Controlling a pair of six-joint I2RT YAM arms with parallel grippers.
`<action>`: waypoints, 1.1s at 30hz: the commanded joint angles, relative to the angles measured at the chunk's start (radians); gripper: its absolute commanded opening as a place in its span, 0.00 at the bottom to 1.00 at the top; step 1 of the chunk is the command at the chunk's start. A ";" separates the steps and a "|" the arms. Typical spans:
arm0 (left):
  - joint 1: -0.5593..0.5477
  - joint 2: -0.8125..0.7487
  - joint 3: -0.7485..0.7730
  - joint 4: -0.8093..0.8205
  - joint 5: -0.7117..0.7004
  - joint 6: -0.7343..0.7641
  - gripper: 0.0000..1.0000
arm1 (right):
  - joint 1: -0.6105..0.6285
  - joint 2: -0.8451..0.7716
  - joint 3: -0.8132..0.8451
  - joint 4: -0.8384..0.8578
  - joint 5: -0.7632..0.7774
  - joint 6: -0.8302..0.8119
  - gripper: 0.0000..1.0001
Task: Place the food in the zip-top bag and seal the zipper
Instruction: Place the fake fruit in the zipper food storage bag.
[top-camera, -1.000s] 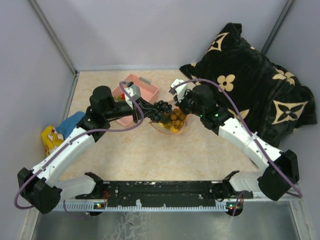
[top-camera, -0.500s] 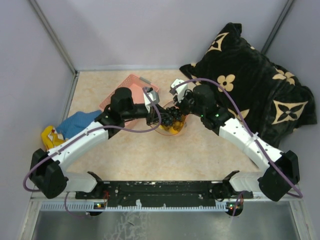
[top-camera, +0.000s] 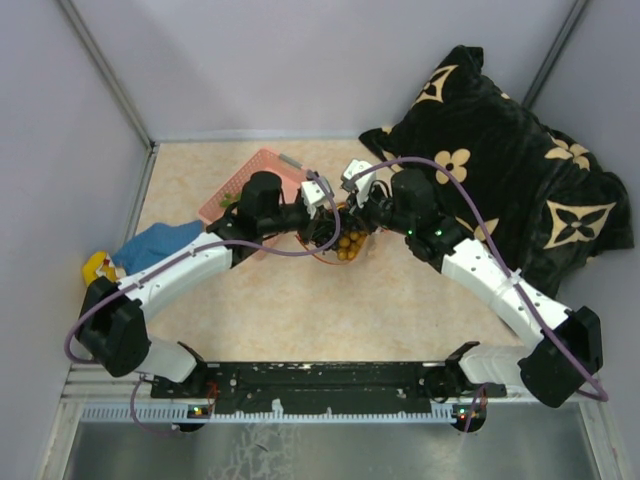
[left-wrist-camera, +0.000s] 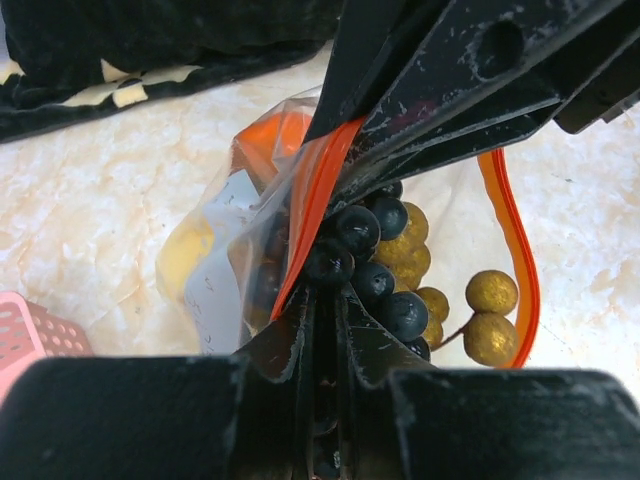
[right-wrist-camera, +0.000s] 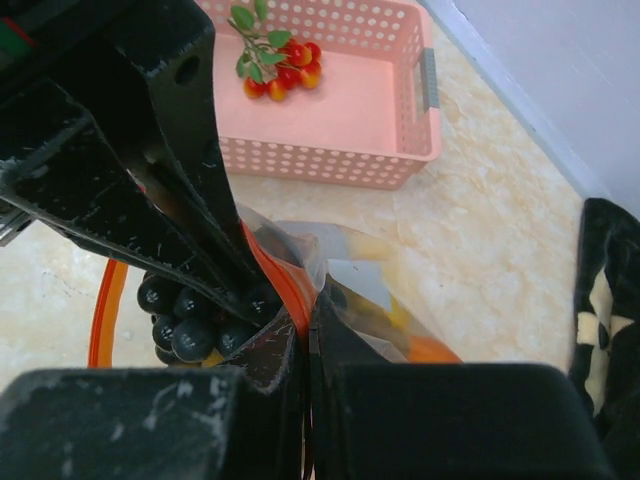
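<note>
A: left gripper (left-wrist-camera: 325, 305) state?
B: jaws narrow, clamped on the grapes (left-wrist-camera: 372, 262). Bunch sits right at its tips, inside the bag (left-wrist-camera: 225, 270) mouth, touching the tan berries (left-wrist-camera: 480, 315).
A: right gripper (right-wrist-camera: 305, 330)?
B: closed, pinching the bag rim at the zipper (right-wrist-camera: 285, 285), just beside the left fingers. Mouth gapes.
A: farther out?
B: basket (right-wrist-camera: 330, 150) behind the bag, red pieces (right-wrist-camera: 285, 65) lying in it.

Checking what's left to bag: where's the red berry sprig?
Right wrist view, upper left: the red berry sprig lies inside the pink basket, beyond the zip-top bag.
</note>
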 joint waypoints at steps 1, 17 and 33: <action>-0.015 0.001 0.043 0.045 -0.021 0.015 0.07 | -0.003 -0.023 0.014 0.113 -0.118 0.040 0.00; -0.017 -0.008 0.060 0.035 -0.282 -0.065 0.50 | -0.004 -0.010 0.024 0.114 -0.075 0.061 0.00; -0.016 -0.170 0.093 -0.160 -0.290 -0.195 0.74 | -0.045 0.029 0.025 0.108 -0.035 0.128 0.00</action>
